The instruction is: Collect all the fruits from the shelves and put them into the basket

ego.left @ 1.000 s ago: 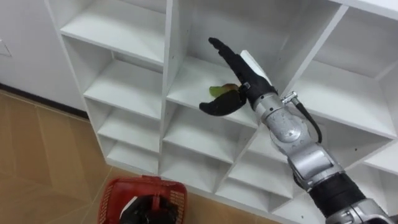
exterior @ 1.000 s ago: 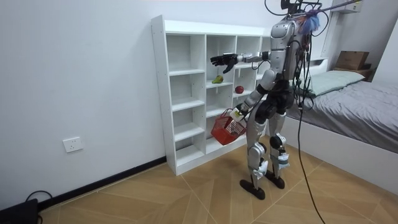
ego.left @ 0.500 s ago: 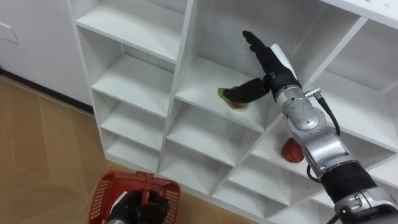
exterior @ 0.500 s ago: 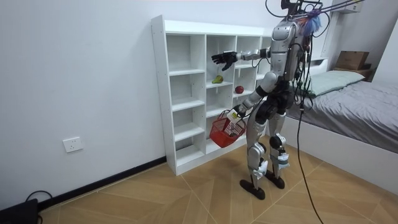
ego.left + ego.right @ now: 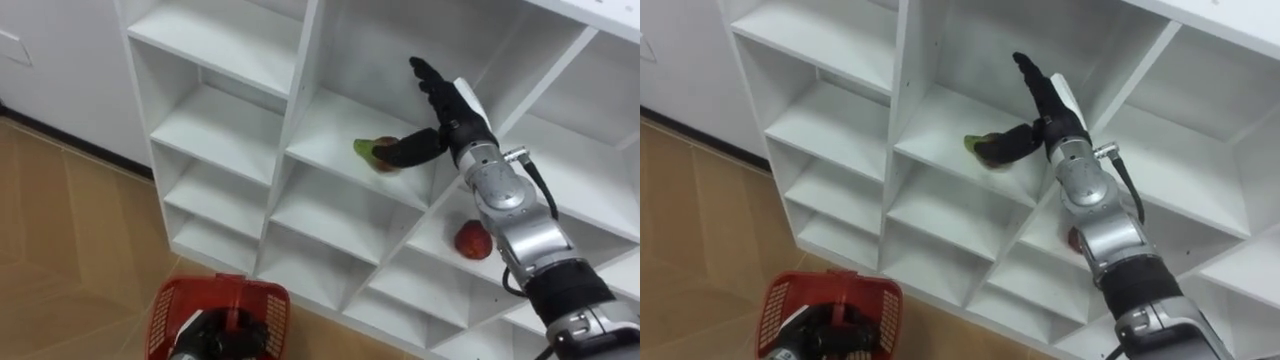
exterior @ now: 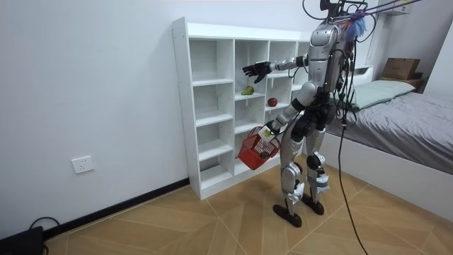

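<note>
Reaching the right hand [image 5: 455,108], fingers spread apart, into the white wooden closet [image 5: 215,118], thumb beside the small green fruit [image 5: 368,151] on its shelf. Gripping the red plastic basket [image 5: 160,315] low with the curled left hand [image 5: 215,335].

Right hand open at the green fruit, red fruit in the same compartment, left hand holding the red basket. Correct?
No: the left eye view shows the red fruit in a lower compartment, to the right of the green fruit. The rest stands: right hand open at the green fruit, left hand holding the red basket.
</note>
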Available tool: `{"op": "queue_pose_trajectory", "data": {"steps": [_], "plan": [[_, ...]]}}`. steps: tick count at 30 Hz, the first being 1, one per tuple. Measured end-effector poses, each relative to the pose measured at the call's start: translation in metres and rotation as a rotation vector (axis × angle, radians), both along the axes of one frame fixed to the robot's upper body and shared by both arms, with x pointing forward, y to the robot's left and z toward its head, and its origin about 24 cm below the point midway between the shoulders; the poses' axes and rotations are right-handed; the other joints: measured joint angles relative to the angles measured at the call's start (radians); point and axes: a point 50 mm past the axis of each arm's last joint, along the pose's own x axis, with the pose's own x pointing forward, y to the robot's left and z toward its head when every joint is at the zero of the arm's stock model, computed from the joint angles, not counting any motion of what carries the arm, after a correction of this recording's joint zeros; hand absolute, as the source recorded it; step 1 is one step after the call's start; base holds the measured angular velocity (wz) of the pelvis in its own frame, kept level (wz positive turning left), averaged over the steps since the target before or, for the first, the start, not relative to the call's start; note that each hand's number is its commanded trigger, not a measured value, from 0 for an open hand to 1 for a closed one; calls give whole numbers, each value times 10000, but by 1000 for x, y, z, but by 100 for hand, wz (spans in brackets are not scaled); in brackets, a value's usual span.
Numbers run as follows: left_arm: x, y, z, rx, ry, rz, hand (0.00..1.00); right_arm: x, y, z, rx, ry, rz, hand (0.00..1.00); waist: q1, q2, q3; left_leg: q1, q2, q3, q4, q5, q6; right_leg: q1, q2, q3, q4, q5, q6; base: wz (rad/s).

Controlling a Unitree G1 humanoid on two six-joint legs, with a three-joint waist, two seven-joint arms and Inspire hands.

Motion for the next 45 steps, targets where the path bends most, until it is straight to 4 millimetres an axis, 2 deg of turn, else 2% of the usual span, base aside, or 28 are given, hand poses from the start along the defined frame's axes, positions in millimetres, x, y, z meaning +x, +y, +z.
{"op": "queue_pose_trajectory", "data": {"steps": [18, 23, 26, 31, 37, 45], "plan": [[4, -3, 3, -8, -83, -276, 100, -5, -8, -19, 1167, 1026, -527, 0, 71, 48, 1, -379, -22, -235, 265, -7, -7, -200, 48, -101, 40, 5, 1, 3], [2, -7, 1, -10, 62, -545, 100, -8, -14, -30, 1278, 1499, -831, 0, 259, 196, 8, -477, -27, -253, 306, -8, -2, -241, 43, -165, 36, 9, 8, 2], [1, -7, 1, 2, 131, -531, 100, -9, -12, -31, 1175, 1557, -733, 0, 249, 339, -4, -551, -19, -252, 314, -6, -3, -324, 48, -158, 53, 11, 6, 0], [-1, -8, -1, -64, 249, -667, 100, -10, -13, -38, 944, 1877, -719, 0, 255, 424, 16, -655, -31, -256, 316, 0, 3, -392, 43, -161, 48, 12, 3, 1], [-1, -6, -4, -61, 453, -651, 100, -3, -14, -32, 498, 1653, -668, 0, 262, 435, 28, -1126, -31, -237, 376, 60, 33, -925, -10, -143, 222, 15, -1, 0], [4, -4, -3, 27, 396, -695, 100, 3, -14, -24, 369, 1269, -800, 0, 256, 484, 110, -1523, -30, -247, 523, 63, 53, -1332, -38, -151, 405, 16, 4, 0]]}}
